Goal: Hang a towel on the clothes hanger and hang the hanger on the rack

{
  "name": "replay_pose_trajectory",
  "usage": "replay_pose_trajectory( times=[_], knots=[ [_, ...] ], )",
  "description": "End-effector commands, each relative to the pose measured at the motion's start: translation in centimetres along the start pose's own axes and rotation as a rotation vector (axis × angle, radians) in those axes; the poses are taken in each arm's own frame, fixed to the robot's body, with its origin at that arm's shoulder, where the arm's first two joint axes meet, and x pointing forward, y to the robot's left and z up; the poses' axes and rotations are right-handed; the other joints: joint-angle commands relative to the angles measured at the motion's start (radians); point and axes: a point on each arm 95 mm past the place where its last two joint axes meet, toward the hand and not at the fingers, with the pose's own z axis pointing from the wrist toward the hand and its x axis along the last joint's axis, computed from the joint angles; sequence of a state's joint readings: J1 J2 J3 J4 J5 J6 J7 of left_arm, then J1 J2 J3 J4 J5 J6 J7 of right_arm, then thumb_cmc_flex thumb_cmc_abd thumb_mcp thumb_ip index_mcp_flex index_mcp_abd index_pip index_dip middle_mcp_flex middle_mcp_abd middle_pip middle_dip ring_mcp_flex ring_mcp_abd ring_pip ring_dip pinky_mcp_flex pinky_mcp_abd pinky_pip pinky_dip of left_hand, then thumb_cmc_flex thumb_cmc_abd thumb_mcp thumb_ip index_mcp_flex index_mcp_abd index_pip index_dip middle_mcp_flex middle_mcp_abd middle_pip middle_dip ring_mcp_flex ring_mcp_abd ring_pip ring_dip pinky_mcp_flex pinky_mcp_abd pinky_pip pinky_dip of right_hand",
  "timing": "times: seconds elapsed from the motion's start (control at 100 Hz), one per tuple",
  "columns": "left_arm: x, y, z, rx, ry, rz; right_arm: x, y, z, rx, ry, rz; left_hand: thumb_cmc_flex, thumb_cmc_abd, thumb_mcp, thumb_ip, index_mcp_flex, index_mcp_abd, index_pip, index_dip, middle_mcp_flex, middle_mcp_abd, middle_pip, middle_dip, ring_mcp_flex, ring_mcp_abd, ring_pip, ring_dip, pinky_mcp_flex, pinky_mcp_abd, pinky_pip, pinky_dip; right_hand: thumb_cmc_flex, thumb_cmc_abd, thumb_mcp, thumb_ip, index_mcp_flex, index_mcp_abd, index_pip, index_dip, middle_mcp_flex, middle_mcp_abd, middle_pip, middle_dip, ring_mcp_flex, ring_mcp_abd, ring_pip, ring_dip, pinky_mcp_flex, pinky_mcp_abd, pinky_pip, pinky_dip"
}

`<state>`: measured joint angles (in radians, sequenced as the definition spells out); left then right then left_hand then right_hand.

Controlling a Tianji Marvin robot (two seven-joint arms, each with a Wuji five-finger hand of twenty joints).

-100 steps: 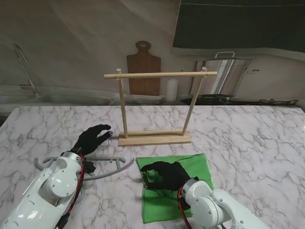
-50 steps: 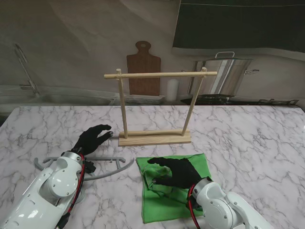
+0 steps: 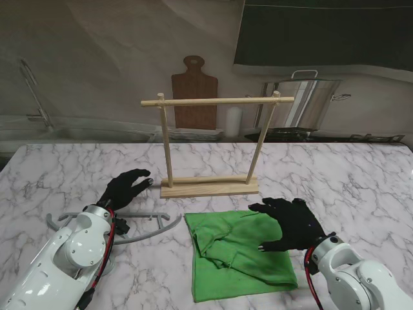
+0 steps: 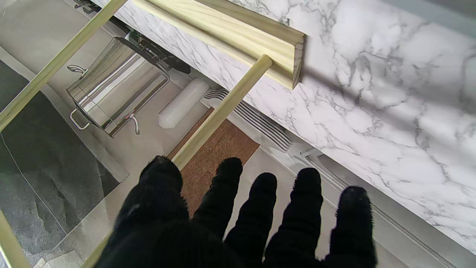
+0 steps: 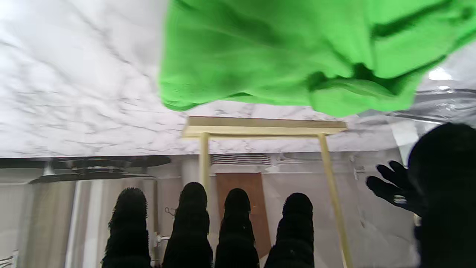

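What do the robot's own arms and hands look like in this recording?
Both arms have glossy white, rounded shells, the left arm and the right arm. Red and black cables run along each wrist. The left hand and right hand are five-fingered and covered in fuzzy black fabric gloves. No markings are legible.

The black-gloved left hand [image 3: 126, 187] is raised off the table on its white arm [image 3: 61, 258], fingers [image 4: 260, 208] spread, holding nothing. The black-gloved right hand [image 3: 290, 223] hovers palm down with fingers [image 5: 189, 223] splayed and empty, its white forearm [image 3: 358, 281] rising from the near right corner.
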<state>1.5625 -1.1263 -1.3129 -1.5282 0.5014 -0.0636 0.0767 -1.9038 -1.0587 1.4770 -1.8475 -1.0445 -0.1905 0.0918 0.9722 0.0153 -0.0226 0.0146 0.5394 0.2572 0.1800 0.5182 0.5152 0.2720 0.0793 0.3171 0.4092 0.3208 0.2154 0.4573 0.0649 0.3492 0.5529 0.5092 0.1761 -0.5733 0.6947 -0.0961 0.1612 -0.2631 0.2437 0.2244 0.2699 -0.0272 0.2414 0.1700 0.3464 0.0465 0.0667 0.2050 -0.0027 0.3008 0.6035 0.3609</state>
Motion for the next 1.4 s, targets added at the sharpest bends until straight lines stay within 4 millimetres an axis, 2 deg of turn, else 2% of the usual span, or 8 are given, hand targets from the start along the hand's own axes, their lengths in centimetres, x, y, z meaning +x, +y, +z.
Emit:
replay_pose_trajectory(
  times=[0.0,0.2,0.38,0.45,0.62,0.82,1.26,1.39],
  knots=[
    [0.0,0.4,0.0,-0.023,-0.003,0.003,-1.4,-1.1,-0.7,0.056,-0.038,0.023,0.013,0.052,-0.011,-0.027,-0.01,-0.004,-0.012,0.008,-0.033,-0.007,-0.013,0.003,-0.006,-0.003,-0.007,0.007,-0.021,0.011,-0.063,0.015,-0.043,-0.044,0.028,-0.018,-0.043,-0.042,-0.038,-0.018,-0.044,-0.017,-0.037,-0.018,-0.036,-0.012,-0.038,-0.025,-0.021,-0.009,-0.038,-0.022],
    [0.1,0.5,0.1,-0.033,-0.004,0.014,-3.7,-2.6,-1.1,0.101,-0.097,-0.009,0.012,0.052,-0.011,-0.027,-0.011,-0.005,-0.013,0.008,-0.033,-0.007,-0.013,0.003,-0.006,-0.002,-0.007,0.007,-0.02,0.01,-0.066,0.016,0.023,-0.046,-0.008,-0.004,-0.028,-0.093,-0.099,-0.006,-0.071,-0.002,-0.074,-0.037,-0.063,-0.008,-0.056,-0.052,-0.027,-0.012,-0.095,-0.05],
    [0.1,0.6,0.1,-0.036,-0.007,0.016,-4.8,-4.3,-0.3,0.122,-0.14,-0.016,0.013,0.052,-0.011,-0.027,-0.012,-0.004,-0.013,0.008,-0.034,-0.006,-0.014,0.003,-0.007,-0.004,-0.008,0.007,-0.022,0.011,-0.068,0.017,0.191,-0.079,-0.06,0.031,-0.014,-0.114,-0.165,0.016,-0.085,0.003,-0.088,-0.044,-0.071,-0.009,-0.059,-0.073,-0.019,-0.014,-0.128,-0.072],
    [0.1,0.6,0.1,-0.037,-0.007,0.016,-5.1,-4.9,-0.1,0.142,-0.153,-0.021,0.013,0.052,-0.011,-0.027,-0.011,-0.005,-0.012,0.008,-0.032,-0.008,-0.013,0.003,-0.005,-0.003,-0.007,0.007,-0.021,0.011,-0.069,0.017,0.213,-0.089,-0.058,0.036,-0.016,-0.117,-0.172,0.017,-0.093,0.006,-0.088,-0.044,-0.077,-0.008,-0.061,-0.074,-0.022,-0.013,-0.13,-0.073],
    [0.1,0.6,0.1,-0.037,-0.01,0.016,-5.1,-5.6,0.0,0.181,-0.155,-0.012,0.015,0.053,-0.011,-0.027,-0.012,-0.004,-0.013,0.008,-0.033,-0.007,-0.013,0.003,-0.007,-0.003,-0.008,0.007,-0.022,0.012,-0.07,0.018,0.146,-0.07,-0.046,0.046,-0.009,-0.112,-0.211,0.028,-0.1,0.007,-0.106,-0.054,-0.091,-0.008,-0.062,-0.077,-0.033,-0.013,-0.141,-0.08],
    [0.1,0.6,0.1,-0.037,-0.011,0.017,-4.7,-6.2,0.2,0.205,-0.148,-0.022,0.014,0.052,-0.012,-0.027,-0.011,-0.005,-0.012,0.008,-0.033,-0.007,-0.013,0.002,-0.008,-0.004,-0.008,0.007,-0.022,0.012,-0.073,0.018,0.003,-0.044,-0.007,0.003,0.002,-0.111,-0.255,0.055,-0.099,0.005,-0.119,-0.06,-0.096,-0.009,-0.063,-0.078,-0.037,-0.014,-0.149,-0.085],
    [0.1,0.6,0.1,-0.041,-0.01,0.021,-4.4,-7.6,0.8,0.239,-0.169,-0.105,0.015,0.052,-0.011,-0.027,-0.012,-0.005,-0.013,0.008,-0.038,-0.007,-0.015,0.002,-0.009,-0.003,-0.009,0.006,-0.023,0.013,-0.081,0.018,0.029,-0.05,-0.001,0.012,0.017,-0.051,-0.201,0.111,-0.103,0.032,-0.251,-0.126,-0.205,-0.018,-0.095,-0.165,-0.067,-0.044,-0.219,-0.142],
    [0.1,0.6,0.1,-0.04,-0.011,0.02,-4.4,-7.9,0.7,0.256,-0.179,-0.114,0.014,0.051,-0.012,-0.027,-0.012,-0.006,-0.013,0.008,-0.039,-0.007,-0.015,0.002,-0.009,-0.003,-0.01,0.006,-0.022,0.013,-0.083,0.018,0.08,-0.058,-0.016,0.017,0.054,-0.037,-0.077,0.103,-0.082,0.036,-0.287,-0.179,-0.207,-0.025,-0.094,-0.174,-0.063,-0.047,-0.217,-0.159]
  ],
)
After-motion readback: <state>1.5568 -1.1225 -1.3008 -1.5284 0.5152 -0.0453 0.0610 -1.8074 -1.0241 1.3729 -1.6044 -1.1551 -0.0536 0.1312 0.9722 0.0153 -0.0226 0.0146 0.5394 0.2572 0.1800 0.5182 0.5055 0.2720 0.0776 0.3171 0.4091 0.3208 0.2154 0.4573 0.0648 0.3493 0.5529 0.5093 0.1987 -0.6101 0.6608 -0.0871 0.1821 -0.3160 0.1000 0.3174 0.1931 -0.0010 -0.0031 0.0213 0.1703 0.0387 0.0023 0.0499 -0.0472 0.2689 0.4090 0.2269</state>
